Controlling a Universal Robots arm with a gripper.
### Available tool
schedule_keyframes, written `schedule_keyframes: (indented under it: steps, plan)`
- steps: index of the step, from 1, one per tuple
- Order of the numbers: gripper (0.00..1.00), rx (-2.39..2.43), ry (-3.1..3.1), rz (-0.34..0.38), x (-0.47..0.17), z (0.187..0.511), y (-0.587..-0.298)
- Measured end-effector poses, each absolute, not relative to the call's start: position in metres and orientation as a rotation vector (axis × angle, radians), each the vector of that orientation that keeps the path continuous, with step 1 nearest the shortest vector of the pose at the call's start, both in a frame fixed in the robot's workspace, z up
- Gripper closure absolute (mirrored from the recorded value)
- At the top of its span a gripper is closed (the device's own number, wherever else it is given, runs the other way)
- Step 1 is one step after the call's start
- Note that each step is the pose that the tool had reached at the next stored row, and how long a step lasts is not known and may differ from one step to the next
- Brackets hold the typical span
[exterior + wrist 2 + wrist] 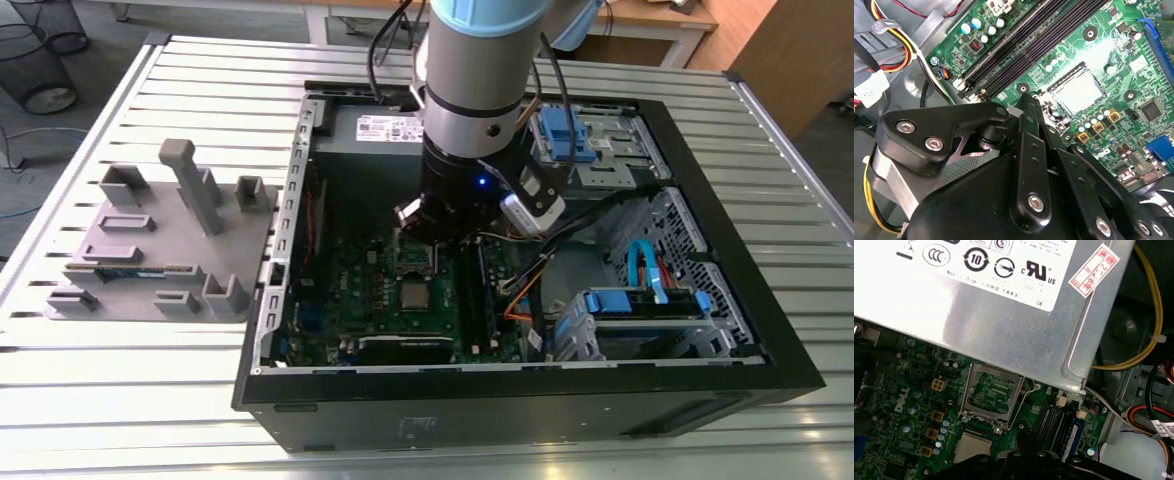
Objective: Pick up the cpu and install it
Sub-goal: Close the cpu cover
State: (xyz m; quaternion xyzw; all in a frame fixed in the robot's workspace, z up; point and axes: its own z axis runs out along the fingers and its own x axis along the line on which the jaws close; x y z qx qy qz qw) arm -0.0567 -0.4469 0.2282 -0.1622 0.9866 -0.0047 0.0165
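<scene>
Here, on a slatted metal table (134,420), an open computer case (534,405) lies with the robot arm (474,110) reaching down into it. The case holds a grey power supply (979,325) against one wall, blue-trimmed drive cages (641,300) at the exterior view's right, bundled cables (891,60), and the green motherboard (1069,55) across its floor. Beside the case, towards the table's edge at the exterior view's left, a grey fixture block (147,250) carries what may be a memory stick, though that is hard to make out. The gripper (430,236) hangs just above the board's middle; its jaws are pressed together, with nothing between them. The socket's retention frame (991,397) stands flipped open. The cpu (1077,91) lies flat in the socket next to that frame, near the gripper but apart from it. The risk, as I judge it: a chip seated slightly askew could bend socket pins under a downward press, and loose cables could snag the wrist.
</scene>
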Motion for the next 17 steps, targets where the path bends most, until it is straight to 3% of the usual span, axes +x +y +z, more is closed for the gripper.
schedule_keyframes:
  steps: [17]
  plan:
    - [0.89,-0.532,3.063,-0.014,-0.0567,0.2282,-0.4467]
